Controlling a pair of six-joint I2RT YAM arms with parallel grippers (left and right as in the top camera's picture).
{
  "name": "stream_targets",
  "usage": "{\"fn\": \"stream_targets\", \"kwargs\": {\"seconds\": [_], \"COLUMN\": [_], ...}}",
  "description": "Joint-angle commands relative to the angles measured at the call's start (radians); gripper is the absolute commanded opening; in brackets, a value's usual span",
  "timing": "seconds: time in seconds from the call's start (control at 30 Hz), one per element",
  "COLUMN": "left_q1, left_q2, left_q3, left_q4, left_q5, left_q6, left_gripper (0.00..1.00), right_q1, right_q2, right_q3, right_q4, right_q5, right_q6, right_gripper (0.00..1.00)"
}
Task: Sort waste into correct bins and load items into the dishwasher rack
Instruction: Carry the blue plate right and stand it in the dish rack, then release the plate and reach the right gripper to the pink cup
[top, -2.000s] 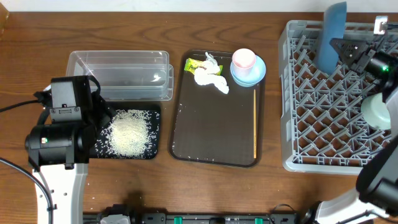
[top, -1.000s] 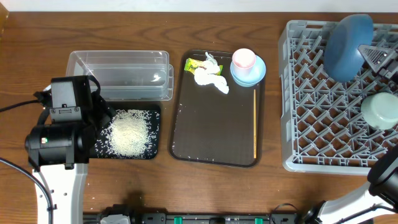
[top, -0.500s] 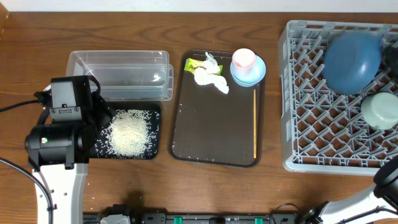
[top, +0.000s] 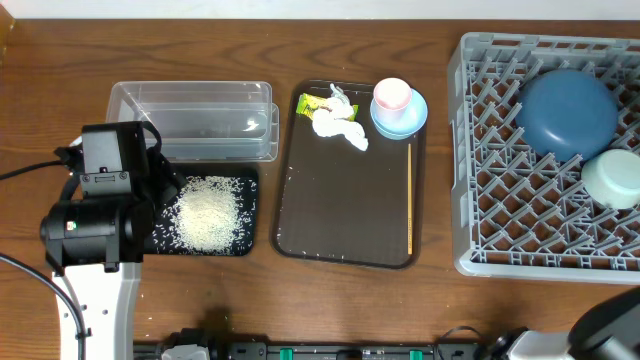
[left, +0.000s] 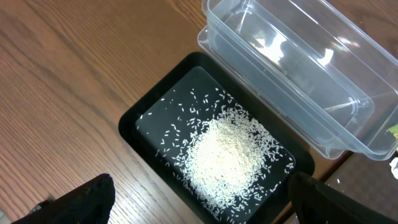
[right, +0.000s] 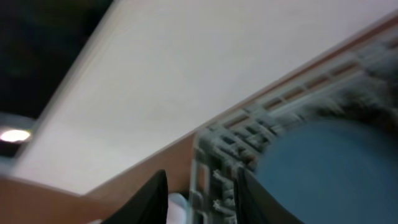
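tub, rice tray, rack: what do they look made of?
The clear tub looks like glossy transparent plastic: see-through walls with glints. The black tray is probably plastic, smooth and slightly shiny, with a rounded moulded rim. The dishwasher rack looks like matte grey plastic, given its moulded peg lattice.

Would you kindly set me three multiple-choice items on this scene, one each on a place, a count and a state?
1. Where does the rice lie? A) tub B) black tray C) brown tray
2. How many dishes sit in the rack? A) none B) two C) four
3. How is the left gripper? A) open B) shut on tissue C) shut on stick
Key: 1 B: the grains heap on its black floor. 2 B: the blue dish and pale bowl lie on the grid. 3 A: its fingers stand wide apart, nothing between.
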Motion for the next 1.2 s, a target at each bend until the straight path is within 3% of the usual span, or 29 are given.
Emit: {"fn": "stream_targets", "kwargs": {"seconds": [0.0,0.13,0.3,0.37,0.4,0.43,0.53,0.63,0.73,0.8,0.9,1.0,1.17], "left_q1": [0.005,0.005,0.005,0.005,0.005,0.005,0.005,0.005,0.005,0.005,0.005,0.005,0.005], "left_q2": [0.005,0.005,0.005,0.005,0.005,0.005,0.005,0.005,0.005,0.005,0.005,0.005,0.005], "left_q3": [0.012,0.012,0.012,0.012,0.012,0.012,0.012,0.012,0.012,0.012,0.012,0.012,0.012], "left_q4": [-0.005,-0.005,-0.005,-0.005,-0.005,-0.005,-0.005,-0.005,-0.005,-0.005,-0.005,-0.005,-0.005], "left_q5": [-0.023,-0.023,-0.023,-0.023,-0.023,-0.023,-0.023,-0.023,-0.023,-0.023,-0.023,-0.023,-0.023], "left_q6": [0.002,0.002,0.002,0.002,0.002,0.002,0.002,0.002,0.002,0.002,0.002,0.002,0.002], "left_gripper": [0.91,0.91,0.91,0.91,0.91,0.91,0.91,0.91,0.91,0.91,0.91,0.91,0.91], "right_q1": [0.069,0.18,0.321,0.38,0.407,0.443,0.525,0.598,0.678,0.731,0.797,0.875,1.003], "right_q2": [-0.069,-0.089,-0.083,-0.089,-0.091,-0.095,-0.096,-0.096,-0.096,-0.096,-0.096,-0.096,-0.069], "right_q3": [0.002,0.002,0.002,0.002,0.002,0.002,0.002,0.002,0.002,0.002,0.002,0.002,0.064], "right_q4": [-0.113,-0.2,-0.206,-0.19,-0.177,-0.153,-0.069,0.058,0.2,0.233,0.188,0.105,-0.089], "right_q5": [0.373,0.694,0.706,0.628,0.576,0.487,0.244,0.018,-0.013,0.047,0.203,0.401,0.758], "right_q6": [-0.156,-0.16,-0.173,-0.187,-0.209,-0.246,-0.287,-0.232,-0.14,-0.108,-0.114,-0.189,-0.296], "right_gripper": [0.33,0.41,0.49,0.62,0.74,0.99,0.99,0.98,0.82,0.81,0.88,0.88,0.75]}}
